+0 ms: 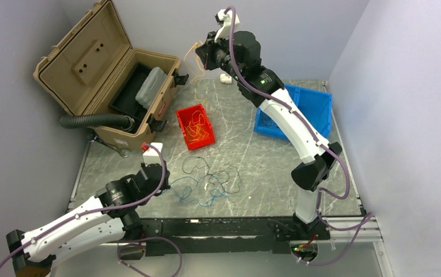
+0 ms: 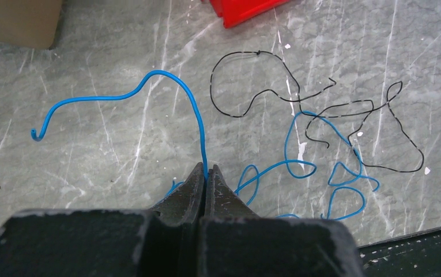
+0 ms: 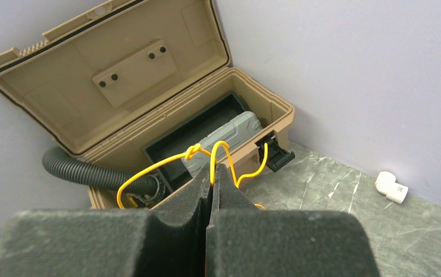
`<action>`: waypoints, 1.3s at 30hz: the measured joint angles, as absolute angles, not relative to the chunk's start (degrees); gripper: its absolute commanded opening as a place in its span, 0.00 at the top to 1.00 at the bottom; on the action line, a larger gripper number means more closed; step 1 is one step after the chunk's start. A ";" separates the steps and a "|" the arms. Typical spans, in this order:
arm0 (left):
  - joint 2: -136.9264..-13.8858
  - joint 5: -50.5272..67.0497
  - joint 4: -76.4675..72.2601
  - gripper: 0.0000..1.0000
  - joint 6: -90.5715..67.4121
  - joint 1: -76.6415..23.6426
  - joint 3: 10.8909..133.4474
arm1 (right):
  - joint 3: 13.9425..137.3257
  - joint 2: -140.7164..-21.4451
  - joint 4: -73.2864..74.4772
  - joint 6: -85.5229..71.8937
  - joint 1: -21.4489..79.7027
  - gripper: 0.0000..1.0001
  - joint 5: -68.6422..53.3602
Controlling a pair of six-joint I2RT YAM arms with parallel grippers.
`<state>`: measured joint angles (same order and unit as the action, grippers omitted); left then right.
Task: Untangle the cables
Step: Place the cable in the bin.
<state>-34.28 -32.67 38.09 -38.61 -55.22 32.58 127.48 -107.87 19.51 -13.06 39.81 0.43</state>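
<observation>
Gripping: left end effector blue cable | right end effector yellow cable, partly hidden

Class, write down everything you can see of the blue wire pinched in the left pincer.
The blue wire is thin, smooth and glossy, plastic-coated by its look. The shut left pincer clamps it between its fingertips. From there it rises straight, arches over to the left and ends free in a small hook, over the grey marbled table. Whether it joins the blue loops lying to the right is hidden by the pincer.
</observation>
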 measured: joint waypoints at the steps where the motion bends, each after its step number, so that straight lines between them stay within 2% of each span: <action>1: -34.28 -32.62 37.82 1.00 -38.61 -55.22 32.58 | 127.22 -107.74 19.35 -13.06 39.88 1.00 0.19; 11: -34.39 -32.21 37.28 1.00 -38.61 -55.22 32.58 | 121.30 -105.86 18.63 -13.52 40.34 1.00 -0.30; 18: -34.28 -32.18 37.23 1.00 -38.57 -55.22 32.58 | 112.92 -105.10 17.52 -14.68 39.79 1.00 4.99; 27: -34.46 -32.14 36.84 1.00 -38.11 -55.22 32.58 | 102.06 -103.22 20.34 -18.79 32.23 1.00 9.89; 39: -37.63 -31.31 34.81 1.00 -37.12 -55.22 32.58 | 107.09 -96.71 22.92 -19.92 30.76 1.00 17.98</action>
<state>-37.63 -31.31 34.81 -37.12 -55.22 32.58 107.09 -96.71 22.92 -19.92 30.76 17.98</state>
